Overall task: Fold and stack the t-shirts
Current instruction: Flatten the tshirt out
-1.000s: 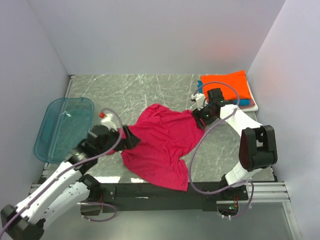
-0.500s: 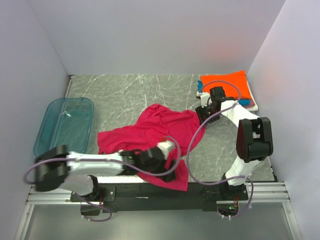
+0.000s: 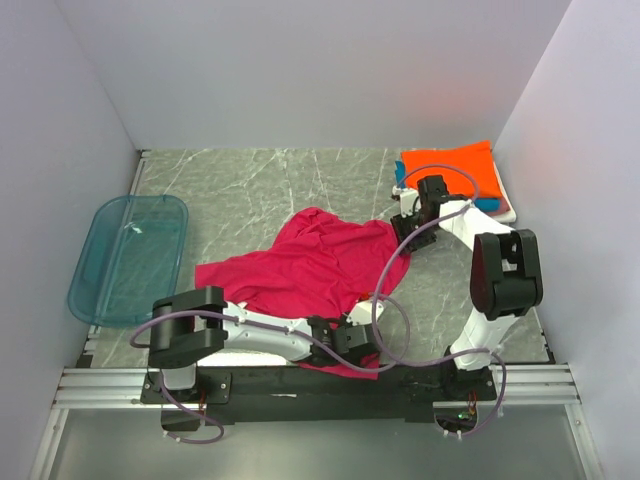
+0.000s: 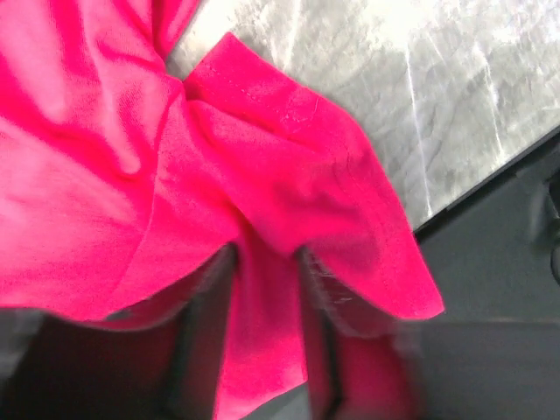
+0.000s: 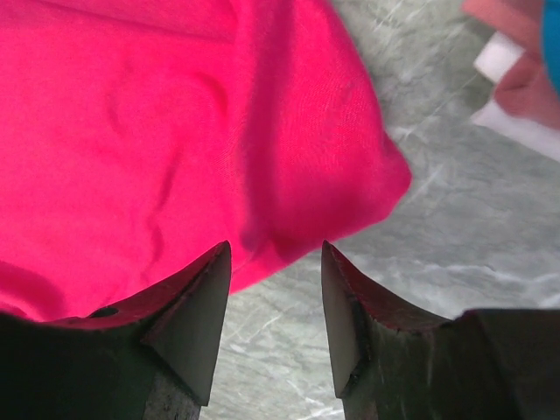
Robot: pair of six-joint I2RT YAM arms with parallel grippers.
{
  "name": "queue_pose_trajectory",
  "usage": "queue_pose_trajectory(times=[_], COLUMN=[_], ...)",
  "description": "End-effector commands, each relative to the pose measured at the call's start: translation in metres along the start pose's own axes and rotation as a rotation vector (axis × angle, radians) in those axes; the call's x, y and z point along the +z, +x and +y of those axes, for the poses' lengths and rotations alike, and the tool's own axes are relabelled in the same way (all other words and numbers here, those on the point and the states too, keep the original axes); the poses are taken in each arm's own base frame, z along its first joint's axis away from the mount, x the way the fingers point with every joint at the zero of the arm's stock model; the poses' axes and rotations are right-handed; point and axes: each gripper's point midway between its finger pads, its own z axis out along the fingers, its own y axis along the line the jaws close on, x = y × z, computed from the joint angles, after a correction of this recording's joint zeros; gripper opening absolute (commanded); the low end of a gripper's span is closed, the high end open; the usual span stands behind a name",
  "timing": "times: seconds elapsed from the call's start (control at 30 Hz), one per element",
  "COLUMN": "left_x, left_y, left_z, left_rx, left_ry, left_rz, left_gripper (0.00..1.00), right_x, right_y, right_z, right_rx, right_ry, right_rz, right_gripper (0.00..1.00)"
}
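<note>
The magenta-red t-shirt (image 3: 310, 268) lies crumpled in the middle of the marble table, one sleeve spread out to the left. My left gripper (image 3: 355, 345) reaches low along the near edge to the shirt's near hem. In the left wrist view its fingers (image 4: 265, 262) stand apart, with a fold of the magenta cloth (image 4: 262, 332) running between them and more cloth lying beyond them. My right gripper (image 3: 408, 228) hovers at the shirt's far right corner. Its jaws (image 5: 274, 249) are open over bare marble, and the shirt's edge (image 5: 289, 157) lies just past the tips. Folded t-shirts, the top one orange (image 3: 455, 168), are stacked at the far right.
A translucent blue tray (image 3: 130, 260) sits at the left. The table's near edge (image 4: 490, 188) drops to a dark rail (image 3: 320, 385) right beside the left gripper. The stack's pinkish and white layers (image 5: 512, 74) show just right of the right gripper. Walls close in on three sides.
My left arm swung from the shirt's left side across to its near hem and its jaws narrowed around the cloth. The left sleeve now lies spread out. My right gripper narrowed and shifted slightly.
</note>
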Motion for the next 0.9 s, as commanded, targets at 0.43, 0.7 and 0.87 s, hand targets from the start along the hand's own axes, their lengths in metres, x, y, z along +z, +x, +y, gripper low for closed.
queue_pose_trajectory(times=[0.43, 0.7, 0.87], left_x=[-0.061, -0.143, -0.182], left_y=[0.041, 0.077, 0.123], left_z=[0.009, -0.040, -0.062], left_rx=[0.025, 0.067, 0.110], left_ry=[0.131, 0.546, 0.715], left_rz=[0.028, 0.103, 0.266], left_gripper=[0.01, 0.01, 0.01], right_x=[0.007, -0.071, -0.106], right_y=[0.011, 0.081, 0.155], right_z=[-0.014, -0.018, 0.006], right_rx=[0.054, -0.102, -0.248], right_ry=[0.050, 0.140, 0.100], right_rz=[0.101, 0.149, 0.276], right_gripper=[0.04, 0.00, 0.00])
